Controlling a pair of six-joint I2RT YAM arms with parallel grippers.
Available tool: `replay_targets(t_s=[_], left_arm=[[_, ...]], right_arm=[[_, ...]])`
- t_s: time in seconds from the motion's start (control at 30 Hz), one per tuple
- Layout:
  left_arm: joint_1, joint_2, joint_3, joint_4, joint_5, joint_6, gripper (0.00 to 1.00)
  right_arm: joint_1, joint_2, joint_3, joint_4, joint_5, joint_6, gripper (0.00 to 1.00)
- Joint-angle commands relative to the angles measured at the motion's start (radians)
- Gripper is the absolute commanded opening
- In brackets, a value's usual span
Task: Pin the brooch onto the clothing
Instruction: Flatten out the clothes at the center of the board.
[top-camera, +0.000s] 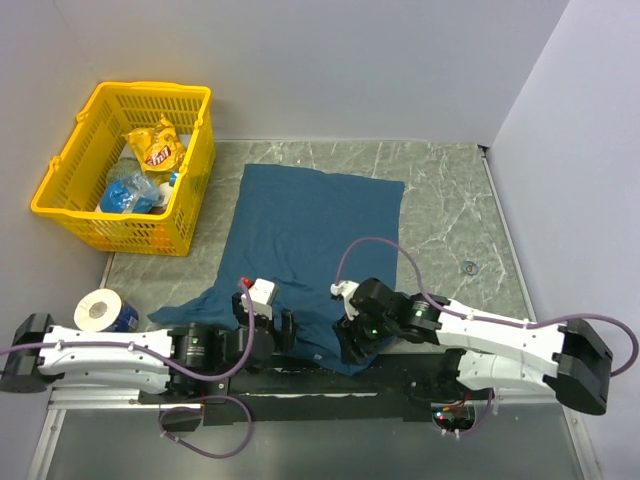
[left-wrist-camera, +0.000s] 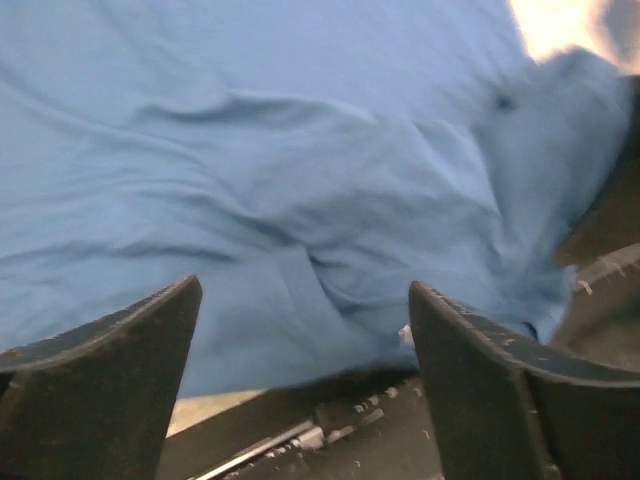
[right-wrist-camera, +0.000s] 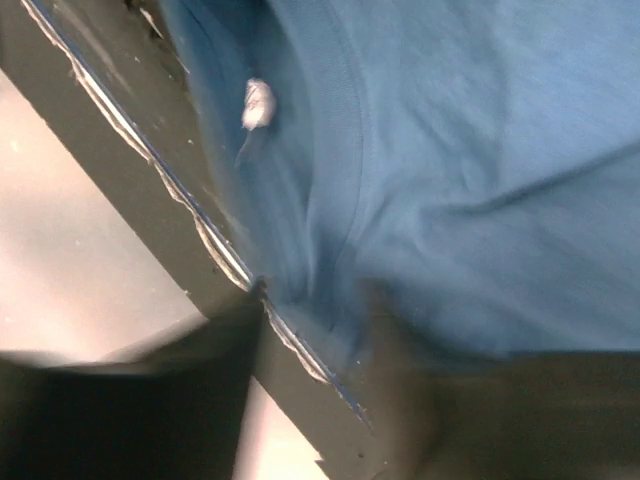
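Observation:
The clothing (top-camera: 310, 245), a dark teal T-shirt, lies spread on the table with its neck end at the near edge. Its white label (right-wrist-camera: 257, 103) shows by the collar and also beside my left gripper's right-hand finger, the label (left-wrist-camera: 405, 336). The brooch (top-camera: 469, 267), a tiny round disc, lies alone on the table to the right of the shirt, far from both grippers. My left gripper (top-camera: 285, 333) (left-wrist-camera: 305, 330) stands wide open over the shirt's near edge, holding nothing. My right gripper (top-camera: 347, 346) (right-wrist-camera: 310, 340) is blurred, its jaws apart over the collar edge.
A yellow basket (top-camera: 55, 195) with snack packets stands at the back left. A roll of white tape (top-camera: 100, 308) sits near the left arm. A black rail (top-camera: 300, 378) runs along the table's near edge under the shirt's neck end.

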Motion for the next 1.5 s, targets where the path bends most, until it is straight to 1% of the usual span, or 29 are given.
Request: replay_targets(t_s=[0.0, 0.07, 0.13, 0.17, 0.2, 0.23, 0.27, 0.3, 0.33, 0.37, 0.4, 0.43, 0.47, 0.5, 0.53, 0.6, 0.63, 0.67, 0.7, 0.73, 0.8, 0.87, 0.9, 0.97, 1.0, 1.03, 1.2, 1.3, 1.47], left_arm=[[-0.043, 0.072, 0.123, -0.192, -0.340, -0.197, 0.98], [-0.040, 0.104, 0.153, -0.225, -0.391, -0.228, 0.96], [-0.014, 0.115, 0.179, -0.233, -0.423, -0.218, 0.96], [0.044, 0.112, 0.179, -0.147, -0.405, -0.161, 0.96], [0.084, 0.105, 0.173, -0.085, -0.376, -0.085, 0.96], [0.135, 0.080, 0.156, -0.009, -0.257, 0.060, 0.96], [0.252, 0.065, 0.147, 0.098, -0.189, 0.113, 0.96], [0.315, 0.037, 0.134, 0.163, -0.111, 0.199, 0.96], [0.380, 0.031, 0.119, 0.210, 0.034, 0.236, 0.96], [0.491, 0.032, 0.120, 0.242, 0.101, 0.259, 0.96], [0.544, 0.066, 0.130, 0.277, 0.150, 0.308, 0.96], [0.586, 0.098, 0.172, 0.282, 0.228, 0.330, 0.96], [0.662, 0.136, 0.200, 0.287, 0.264, 0.353, 0.96], [0.696, 0.229, 0.235, 0.272, 0.288, 0.379, 0.96], [0.730, 0.280, 0.308, 0.265, 0.366, 0.394, 0.96], [0.819, 0.423, 0.382, 0.248, 0.429, 0.410, 0.96], [0.847, 0.466, 0.459, 0.233, 0.474, 0.412, 0.96], [0.891, 0.509, 0.493, 0.238, 0.540, 0.410, 0.96], [0.913, 0.594, 0.527, 0.236, 0.569, 0.412, 0.96], [0.926, 0.633, 0.610, 0.212, 0.577, 0.407, 0.96], [0.969, 0.746, 0.680, 0.206, 0.641, 0.415, 0.96], [1.006, 0.831, 0.801, 0.166, 0.695, 0.431, 0.96], [1.019, 0.926, 0.909, 0.128, 0.704, 0.445, 0.96], [1.060, 1.024, 1.019, 0.025, 0.718, 0.458, 0.96], [1.077, 1.107, 1.104, 0.002, 0.739, 0.461, 0.96], [1.112, 1.147, 1.151, -0.021, 0.752, 0.461, 0.96], [1.193, 1.385, 1.407, -0.156, 0.796, 0.464, 0.96], [1.224, 1.486, 1.527, -0.230, 0.777, 0.476, 0.96], [1.264, 1.563, 1.599, -0.267, 0.777, 0.481, 0.97]], right_arm=[[0.001, -0.124, 0.052, 0.046, 0.103, -0.045, 0.85], [-0.005, -0.142, 0.085, 0.097, 0.199, -0.059, 0.93], [-0.037, -0.110, 0.141, 0.144, 0.237, -0.085, 0.95], [-0.058, -0.087, 0.164, 0.149, 0.261, -0.090, 0.94], [-0.130, -0.025, 0.190, 0.158, 0.268, -0.095, 0.94], [-0.172, 0.008, 0.241, 0.164, 0.262, -0.095, 0.93], [-0.222, 0.058, 0.259, 0.178, 0.257, -0.090, 0.93], [-0.306, 0.080, 0.278, 0.189, 0.234, -0.076, 0.92], [-0.357, 0.097, 0.302, 0.236, 0.213, -0.073, 0.91], [-0.397, 0.130, 0.312, 0.264, 0.202, -0.073, 0.90], [-0.467, 0.152, 0.328, 0.270, 0.188, -0.072, 0.90], [-0.495, 0.172, 0.363, 0.294, 0.183, -0.078, 0.89], [-0.520, 0.222, 0.391, 0.289, 0.191, -0.088, 0.89], [-0.545, 0.250, 0.422, 0.269, 0.206, -0.098, 0.89], [-0.587, 0.275, 0.468, 0.267, 0.215, -0.104, 0.89], [-0.641, 0.339, 0.509, 0.270, 0.200, -0.095, 0.89], [-0.687, 0.362, 0.540, 0.279, 0.174, -0.098, 0.89], [-0.706, 0.413, 0.565, 0.269, 0.174, -0.098, 0.89], [-0.723, 0.442, 0.588, 0.261, 0.174, -0.107, 0.89], [-0.746, 0.471, 0.644, 0.244, 0.174, -0.108, 0.89], [-0.810, 0.569, 0.712, 0.191, 0.131, -0.096, 0.89], [-0.857, 0.652, 0.784, 0.165, 0.099, -0.089, 0.89], [-0.868, 0.681, 0.831, 0.154, 0.097, -0.084, 0.89], [-0.899, 0.761, 0.884, 0.125, 0.096, -0.078, 0.89], [-0.908, 0.787, 0.926, 0.108, 0.091, -0.076, 0.89], [-0.919, 0.845, 0.957, 0.077, 0.091, -0.073, 0.89], [-0.962, 0.982, 1.104, -0.009, 0.099, -0.061, 0.88], [-0.974, 1.048, 1.169, -0.072, 0.108, -0.058, 0.87], [-0.994, 1.100, 1.192, -0.089, 0.111, -0.042, 0.86]])
